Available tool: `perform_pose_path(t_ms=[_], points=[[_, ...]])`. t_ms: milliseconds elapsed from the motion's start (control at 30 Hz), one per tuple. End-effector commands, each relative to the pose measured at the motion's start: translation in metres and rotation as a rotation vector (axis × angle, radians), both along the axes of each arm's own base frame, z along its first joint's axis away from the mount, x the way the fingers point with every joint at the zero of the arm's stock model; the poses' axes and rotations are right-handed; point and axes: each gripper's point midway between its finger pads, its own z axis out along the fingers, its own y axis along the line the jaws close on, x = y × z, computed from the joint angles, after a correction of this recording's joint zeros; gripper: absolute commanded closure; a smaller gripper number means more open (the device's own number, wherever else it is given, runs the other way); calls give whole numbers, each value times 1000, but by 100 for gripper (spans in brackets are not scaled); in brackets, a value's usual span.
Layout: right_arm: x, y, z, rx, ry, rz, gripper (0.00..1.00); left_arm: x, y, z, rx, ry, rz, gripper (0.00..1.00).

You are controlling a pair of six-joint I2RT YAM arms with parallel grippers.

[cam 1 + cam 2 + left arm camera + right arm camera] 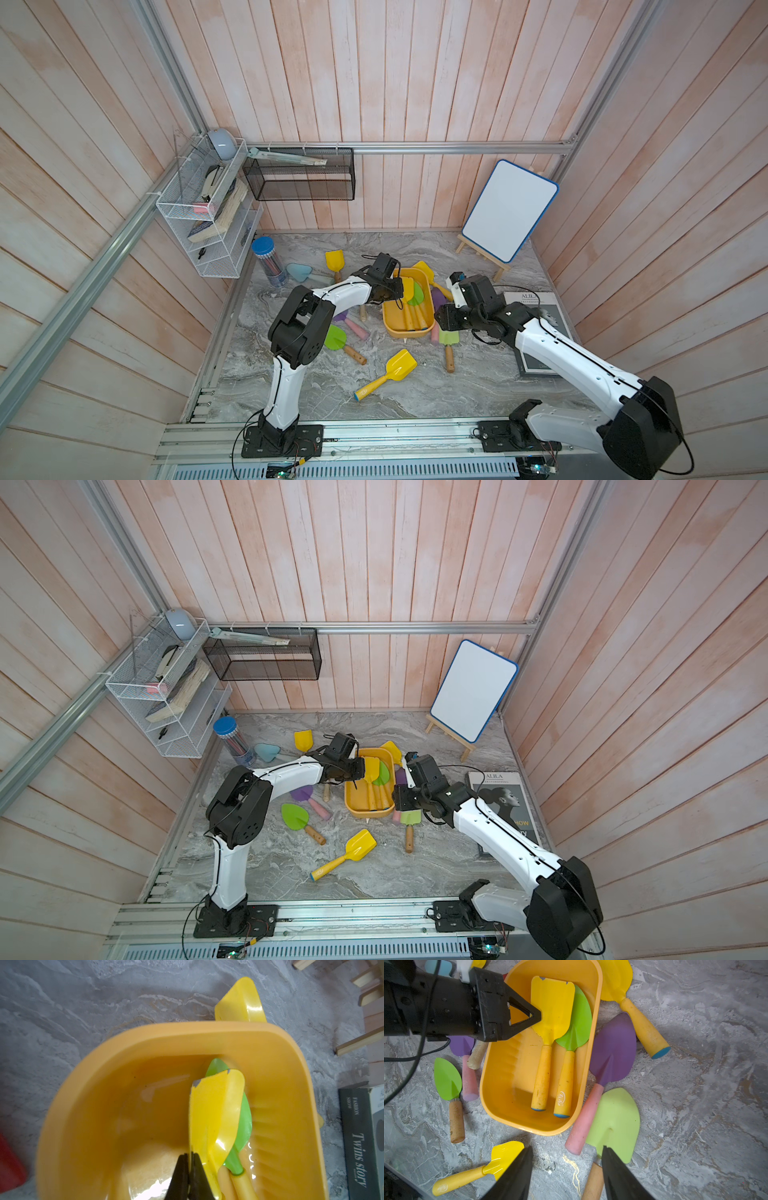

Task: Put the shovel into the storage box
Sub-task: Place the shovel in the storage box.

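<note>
The storage box (388,328) (488,1076) is a shallow yellow-orange tray in the middle of the marble table. Two shovels lie in it side by side: a yellow one (552,1007) (216,1109) and a green-bladed one (580,1020). My left gripper (190,1154) (400,289) reaches into the box from the left, shut on the side edge of the yellow shovel's blade. To the right of the box, my right gripper (567,1148) hangs open over the shovels lying there. A light green shovel (616,1122) with a wooden handle lies by one of its fingers.
Several more shovels lie around the box: a purple one (614,1049), a yellow one (616,978) at the far end, a small yellow one (399,365) and a green one (336,337). A whiteboard easel (509,210), a magazine (505,800) and a pencil jar (268,262) stand nearby.
</note>
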Motion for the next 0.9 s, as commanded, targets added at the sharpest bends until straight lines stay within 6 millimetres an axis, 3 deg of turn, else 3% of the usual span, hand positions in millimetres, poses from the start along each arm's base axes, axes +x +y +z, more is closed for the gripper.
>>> perform_pose_path(t_ms=[0, 533, 867], points=[[-1, 0, -4, 9, 14, -4, 42, -5, 0, -18, 25, 53, -7, 88], [0, 2, -3, 10, 15, 3, 42, -1, 2, -10, 67, 55, -12, 57], [1, 2, -3, 6, 16, 6, 42, 7, -2, 4, 86, 35, -17, 48]])
